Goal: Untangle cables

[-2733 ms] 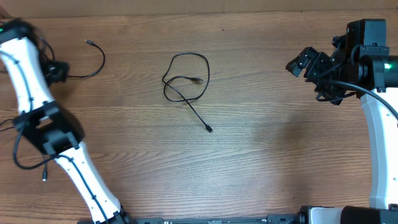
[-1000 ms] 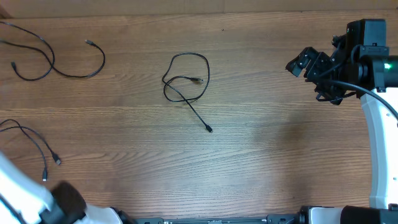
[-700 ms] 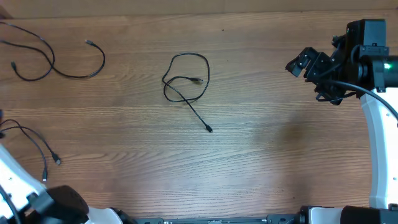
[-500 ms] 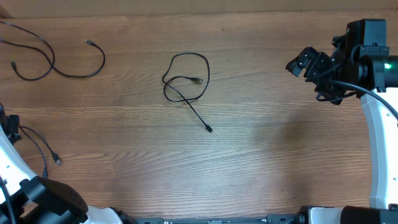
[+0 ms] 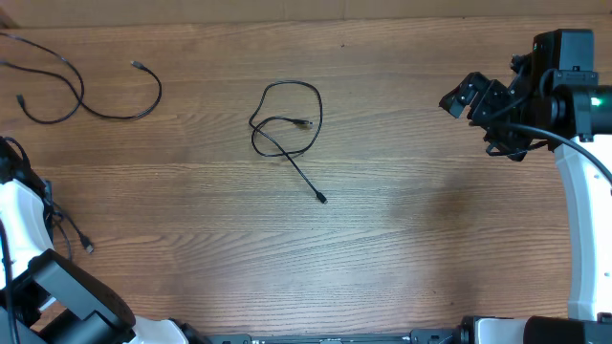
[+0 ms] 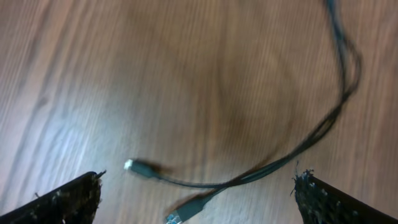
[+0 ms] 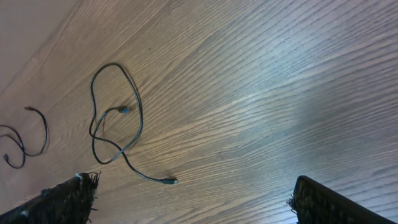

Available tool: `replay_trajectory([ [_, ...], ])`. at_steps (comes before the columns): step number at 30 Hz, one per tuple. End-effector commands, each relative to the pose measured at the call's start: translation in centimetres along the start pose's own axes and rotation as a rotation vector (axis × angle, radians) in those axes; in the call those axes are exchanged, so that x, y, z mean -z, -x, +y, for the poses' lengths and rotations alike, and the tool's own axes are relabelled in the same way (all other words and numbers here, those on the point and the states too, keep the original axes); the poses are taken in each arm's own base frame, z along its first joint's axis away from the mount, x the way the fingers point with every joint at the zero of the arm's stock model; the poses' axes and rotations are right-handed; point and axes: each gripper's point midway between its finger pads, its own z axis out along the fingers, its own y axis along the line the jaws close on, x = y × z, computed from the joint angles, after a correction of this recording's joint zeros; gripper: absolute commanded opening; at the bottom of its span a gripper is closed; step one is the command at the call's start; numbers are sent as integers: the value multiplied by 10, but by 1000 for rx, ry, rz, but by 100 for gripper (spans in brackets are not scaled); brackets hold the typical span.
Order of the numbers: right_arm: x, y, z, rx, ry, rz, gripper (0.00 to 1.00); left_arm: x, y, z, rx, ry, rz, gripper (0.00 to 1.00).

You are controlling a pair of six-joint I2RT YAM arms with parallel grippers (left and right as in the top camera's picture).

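Three thin black cables lie apart on the wooden table. One curls at the far left point(image 5: 86, 100). One forms a loose loop in the middle point(image 5: 287, 124) point(image 7: 115, 118), its plug tip trailing toward the front. The third lies at the left edge point(image 5: 76, 234), partly under my left arm point(image 5: 24, 220). My left gripper point(image 6: 198, 183) hovers open above this cable's two plug ends point(image 6: 140, 168), touching nothing. My right gripper point(image 5: 469, 96) point(image 7: 193, 183) hangs open and empty at the far right, well away from every cable.
The right arm's white link point(image 5: 583, 201) runs down the right edge. Bare wood table point(image 5: 430, 229) stretches between the middle cable and the right arm. The table's far edge point(image 7: 37, 56) shows at the upper left of the right wrist view.
My left arm has swung from the far left corner to the front left, then risen along the left edge over the third cable. The cables and right arm have not moved.
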Motion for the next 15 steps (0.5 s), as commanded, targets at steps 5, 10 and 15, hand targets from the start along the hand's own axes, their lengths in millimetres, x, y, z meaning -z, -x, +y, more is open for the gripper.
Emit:
replay_trajectory([
  [5,-2,1,0,1,3,3,100,-38,1,-29,-244,-46,-47,100],
  [10,-2,1,0,1,3,3,100,-75,-28,-33,-291,-25,33,91],
  [15,-2,1,-1,1,3,2,100,-95,-52,-26,-325,12,110,41],
])
